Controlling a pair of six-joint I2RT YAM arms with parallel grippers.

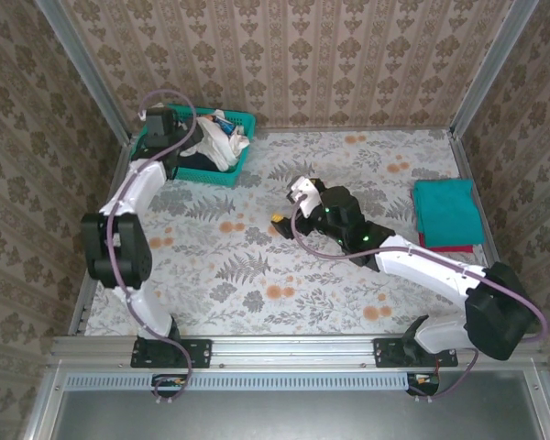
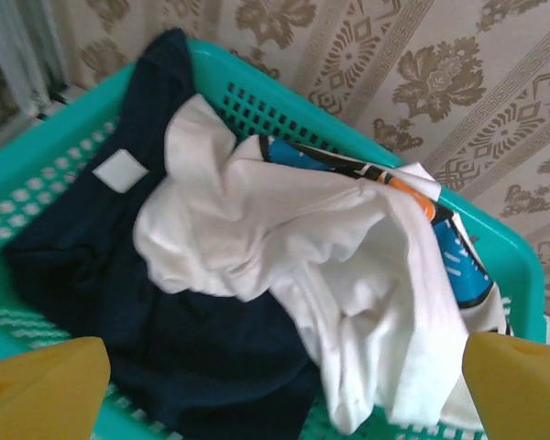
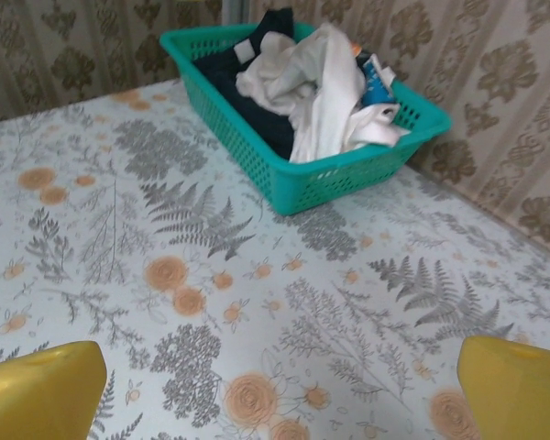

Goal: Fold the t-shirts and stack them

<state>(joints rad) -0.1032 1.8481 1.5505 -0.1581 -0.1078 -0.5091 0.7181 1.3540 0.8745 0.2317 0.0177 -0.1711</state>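
Note:
A crumpled cream-white t-shirt (image 2: 302, 247) with a blue print lies on top of a dark navy t-shirt (image 2: 165, 357) inside the teal mesh basket (image 2: 500, 252). My left gripper (image 2: 284, 403) hovers open just above them, yellow fingertips (image 2: 37, 390) wide apart with nothing between. From above, the left gripper (image 1: 172, 137) is over the basket (image 1: 243, 165) at the back left. A folded teal t-shirt (image 1: 446, 209) lies flat at the right. My right gripper (image 1: 289, 203) stands open above mid-table and faces the basket (image 3: 348, 174), white t-shirt (image 3: 312, 82) and navy t-shirt (image 3: 234, 78).
A red edge (image 1: 451, 247) shows under the folded teal shirt. The floral tablecloth (image 1: 257, 266) covers the table, which has patterned walls on three sides and a metal rail (image 1: 284, 350) at the near edge. The basket sits close to the back wall.

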